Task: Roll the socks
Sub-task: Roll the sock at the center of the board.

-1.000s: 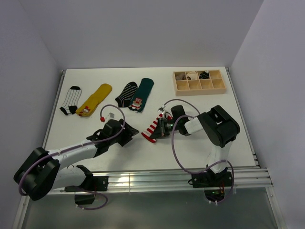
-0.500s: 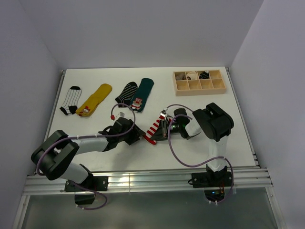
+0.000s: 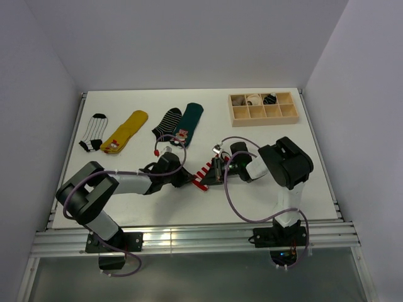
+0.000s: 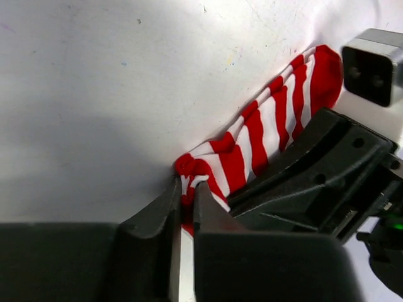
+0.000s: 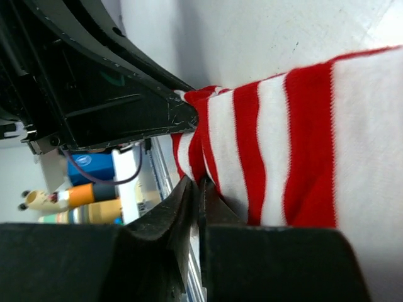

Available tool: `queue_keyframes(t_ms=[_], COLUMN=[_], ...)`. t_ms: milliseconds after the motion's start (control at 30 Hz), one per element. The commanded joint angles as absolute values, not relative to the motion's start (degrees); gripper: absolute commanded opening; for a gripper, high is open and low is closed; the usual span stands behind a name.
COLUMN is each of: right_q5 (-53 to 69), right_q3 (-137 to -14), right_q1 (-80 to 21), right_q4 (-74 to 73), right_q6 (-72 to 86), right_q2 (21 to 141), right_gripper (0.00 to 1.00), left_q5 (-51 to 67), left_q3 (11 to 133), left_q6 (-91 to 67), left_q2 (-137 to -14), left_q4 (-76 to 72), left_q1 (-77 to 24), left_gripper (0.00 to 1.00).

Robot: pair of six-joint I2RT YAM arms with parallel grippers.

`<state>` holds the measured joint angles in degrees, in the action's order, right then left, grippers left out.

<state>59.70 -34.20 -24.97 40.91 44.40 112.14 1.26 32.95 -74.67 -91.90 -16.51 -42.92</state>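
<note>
The red-and-white striped sock [image 3: 203,173] lies stretched on the white table [image 3: 126,201] between both arms. My left gripper [image 4: 187,189] is shut on the sock's [image 4: 264,132] near end, with red fabric pinched between its jaws. From the opposite side my right gripper [image 5: 200,187] is pinched on the lower edge of the same end of the sock [image 5: 277,145], jaws almost together. From above, the left gripper [image 3: 187,178] and right gripper [image 3: 214,173] nearly touch. The dark green sock [image 3: 188,123] and the black sock with thin white stripes [image 3: 166,123] lie flat further back.
A yellow sock [image 3: 124,131] and a white-and-black striped sock [image 3: 93,132] lie at the back left. A wooden compartment box [image 3: 263,106] with rolled socks in its rear cells stands at the back right. A metal rail [image 3: 201,238] runs along the near edge.
My left arm has reached right to the striped sock and its jaws have shut on the sock's end. The sock is about as long as before and now lies low between the two grippers.
</note>
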Motion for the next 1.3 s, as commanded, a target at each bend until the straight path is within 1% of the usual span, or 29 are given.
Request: queue_keyframes(t_ms=[0, 33, 67, 100, 133, 200, 233, 267, 300, 333, 367, 433, 467, 567, 600, 667, 733, 933, 1100, 1200, 1267], right_q5=[52.3, 51.2, 48.2, 46.4, 44.7, 37.6, 34.4, 31.5, 24.6, 21.3, 18.1, 8.9, 5.9, -2.7, -4.5, -8.2, -10.6, -12.6, -14.8, -16.3, -17.1], right_q3=[-34.5, -34.6, -34.7, -34.9, -35.0, -35.2, -35.2, -35.1, -35.0, -34.7, -34.4, -33.9, -33.6, -33.2, -33.1, -33.3, -33.7, -37.9, -41.6, -42.6, -43.2], right_q1=[-24.9, -25.4, -25.7, -26.3, -27.5, -29.1, -30.9, -31.9, -33.1, -34.5, -37.4, -40.9, -44.2, -48.9, -52.0, -54.5, -57.5, -63.2, -66.0, -67.1, -67.2], right_q4=[32.8, 29.5, 27.9, 26.2, 22.7, 19.6, 16.8, 15.7, 14.7, 13.4, 12.9, 12.5, 12.6, 13.1, 13.4, 14.3, 15.0, 14.2, 12.4, 11.3, 10.2], right_q6=[37.1, 35.9, 33.3, 32.0, 29.2, 26.6, 24.1, 23.0, 21.8, 19.6, 18.7, 16.1, 15.2, 12.7, 12.3, 11.1, 10.0, 7.5, 6.2, 6.0, 6.3], right_q2=[106.6, 105.0, 103.5, 99.8, 97.9, 92.0, 90.1, 86.4, 84.6, 83.0, 80.1, 77.9, 76.5, 75.8, 75.8, 77.0, 78.6, 85.7, 90.1, 92.2, 93.6], right_gripper=[0.1, 0.13, 0.21, 0.25, 0.32, 0.38, 0.43, 0.45, 0.46, 0.48, 0.48, 0.49, 0.49, 0.5, 0.5, 0.5, 0.5, 0.49, 0.47, 0.43, 0.36], left_q5=[0.3, 0.3, -1.7, -2.1, -2.9, -3.9, -4.3, -5.4, -6.1, -6.8, -7.3, -8.3, -8.3, -8.2, -8.3, -8.5, -9.0, -10.3, -9.8, -9.5, -9.2], left_q3=[34.5, 35.2, 35.9, 37.6, 38.5, 41.1, 42.0, 43.0, 44.8, 45.7, 46.5, 48.6, 49.1, 50.7, 51.1, 51.3, 51.2, 49.0, 47.6, 47.7, 47.6], left_q6=[-73.1, -72.9, -72.5, -71.9, -71.6, -70.7, -70.2, -69.9, -69.4, -69.1, -68.7, -68.0, -67.9, -67.7, -67.8, -68.0, -68.7, -71.0, -71.9, -72.3, -72.8], left_q2=[-94.0, -94.0, -93.9, -93.8, -93.7, -93.5, -93.5, -93.5, -93.5, -93.6, -93.8, -94.0, -94.1, -94.4, -94.4, -94.3, -94.0, -91.1, -90.7, -90.7, -90.6], left_q4=[-6.7, -5.1, -3.8, -0.6, 1.4, 6.4, 7.9, 9.8, 11.5, 15.1, 16.5, 19.7, 20.5, 22.7, 23.1, 24.1, 25.0, 25.9, 25.7, 25.1, 24.5], left_q1=[-43.8, -43.9, -43.9, -43.9, -43.9, -43.9, -44.0, -44.1, -44.1, -44.2, -44.3, -44.4, -44.4, -44.4, -44.4, -44.5, -44.6, -44.6, -44.5, -44.5, -44.5], left_gripper=[0.06, 0.04, 0.02, 0.0, 0.0, 0.0, 0.0, 0.0, 0.0, 0.0, 0.0, 0.0, 0.0, 0.0, 0.0, 0.0, 0.0, 0.0, 0.0, 0.0, 0.01])
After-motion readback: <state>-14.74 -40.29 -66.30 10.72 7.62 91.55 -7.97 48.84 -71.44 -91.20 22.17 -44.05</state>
